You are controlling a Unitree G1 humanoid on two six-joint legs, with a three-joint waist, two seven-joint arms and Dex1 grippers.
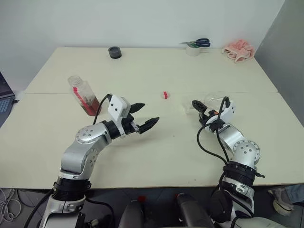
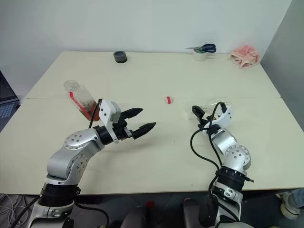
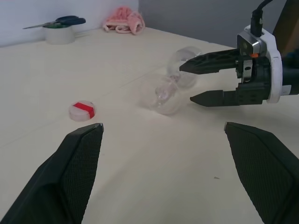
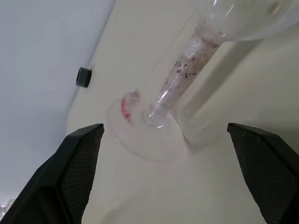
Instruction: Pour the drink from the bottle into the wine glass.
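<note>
Wine glass on side by open R hand

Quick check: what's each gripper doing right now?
Left gripper: jaws open, holding nothing.
Right gripper: jaws open beside the wine glass, holding nothing.

Bright, even, diffuse overhead light. Soft, short shadows on table under left gripper and just beside right gripper. Faint glare on wine glass ahead of right gripper. Own fingertips fairly sharp. Head views sharp, no visible edge distortion.
</note>
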